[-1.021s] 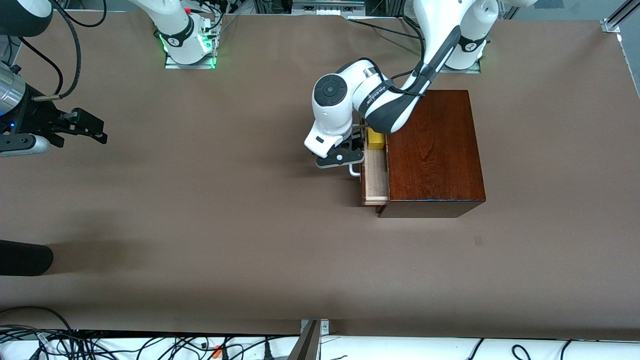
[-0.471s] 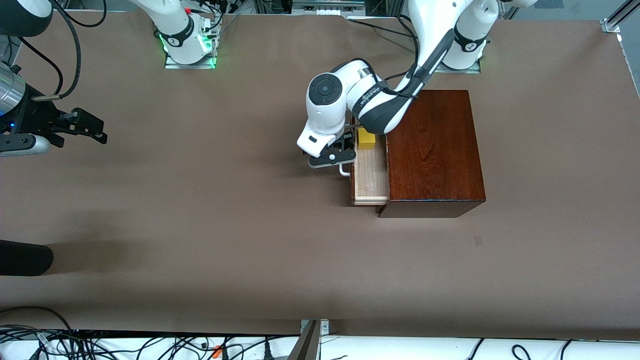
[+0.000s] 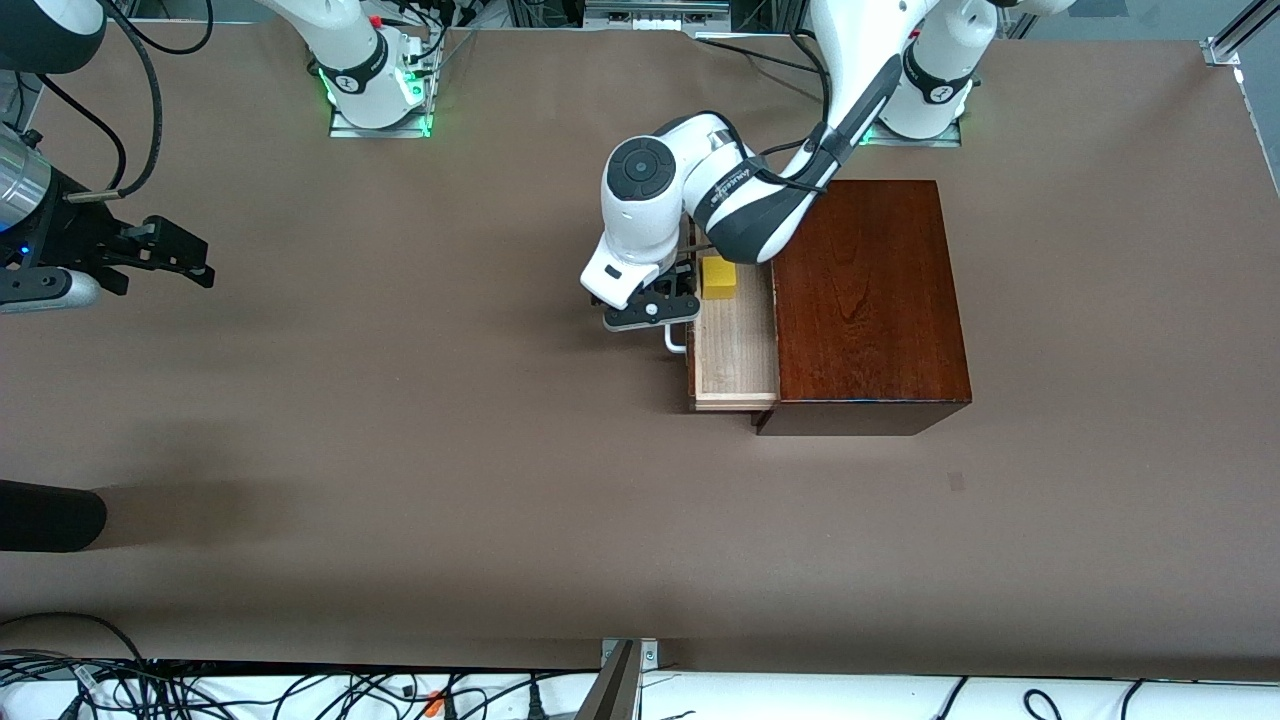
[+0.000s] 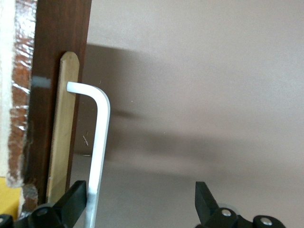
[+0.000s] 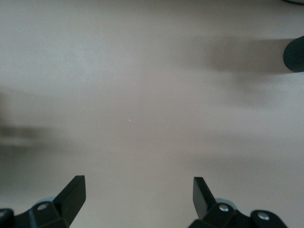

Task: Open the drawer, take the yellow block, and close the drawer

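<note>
The drawer (image 3: 738, 352) stands pulled out of the dark wooden box (image 3: 868, 300) toward the right arm's end of the table. In its pale tray sits the yellow block (image 3: 718, 277), near the middle, slightly toward the end farther from the front camera. My left gripper (image 3: 655, 306) is in front of the drawer at the white handle (image 3: 676, 340). In the left wrist view the left gripper (image 4: 141, 197) is open, one finger (image 4: 76, 199) lies against the handle bar (image 4: 101, 142), and the drawer front (image 4: 57, 71) shows beside it. My right gripper (image 3: 190, 262) waits open over bare table; it (image 5: 138, 192) holds nothing.
A black rounded object (image 3: 45, 515) lies at the table edge near the right arm's end, nearer to the front camera; it also appears in the right wrist view as a dark shape (image 5: 294, 54). Cables run along the table's near edge (image 3: 300, 690).
The drawer has slid farther out toward the right arm's end, with the left gripper moving along at the handle. More of the tray and the yellow block shows. The right arm has not moved.
</note>
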You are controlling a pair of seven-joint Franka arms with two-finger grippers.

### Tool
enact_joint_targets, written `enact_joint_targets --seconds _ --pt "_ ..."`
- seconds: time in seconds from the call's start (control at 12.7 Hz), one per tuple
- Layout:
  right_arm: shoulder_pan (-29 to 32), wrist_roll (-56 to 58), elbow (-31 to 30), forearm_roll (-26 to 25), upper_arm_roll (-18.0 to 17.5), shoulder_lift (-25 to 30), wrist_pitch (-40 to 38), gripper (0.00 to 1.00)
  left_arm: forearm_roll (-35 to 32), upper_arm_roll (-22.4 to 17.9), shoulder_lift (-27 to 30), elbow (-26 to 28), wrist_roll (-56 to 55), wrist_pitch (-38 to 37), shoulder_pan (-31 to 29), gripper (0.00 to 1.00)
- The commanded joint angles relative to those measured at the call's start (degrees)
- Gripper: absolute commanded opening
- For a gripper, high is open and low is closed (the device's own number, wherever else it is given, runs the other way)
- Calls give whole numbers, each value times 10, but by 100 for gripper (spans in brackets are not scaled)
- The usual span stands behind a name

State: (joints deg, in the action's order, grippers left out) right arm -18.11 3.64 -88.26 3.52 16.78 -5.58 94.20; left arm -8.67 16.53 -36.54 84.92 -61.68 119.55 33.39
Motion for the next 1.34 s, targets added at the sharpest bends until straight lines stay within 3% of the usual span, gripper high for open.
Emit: enact_joint_targets --seconds 0.0,0.39,0.71,1.26 --pt "0 -7 6 -9 -2 -1 -1 100 9 0 1 -45 21 -66 7 100" --pt "-3 -7 6 -9 -3 -1 -1 100 15 -1 31 -118 117 -218 -26 100" --pt "-3 -7 5 -9 -3 0 -2 100 58 1 101 -118 259 -276 -123 100" --pt "-3 0 6 -6 -3 -1 -1 100 60 0 182 -119 449 -383 -271 100"
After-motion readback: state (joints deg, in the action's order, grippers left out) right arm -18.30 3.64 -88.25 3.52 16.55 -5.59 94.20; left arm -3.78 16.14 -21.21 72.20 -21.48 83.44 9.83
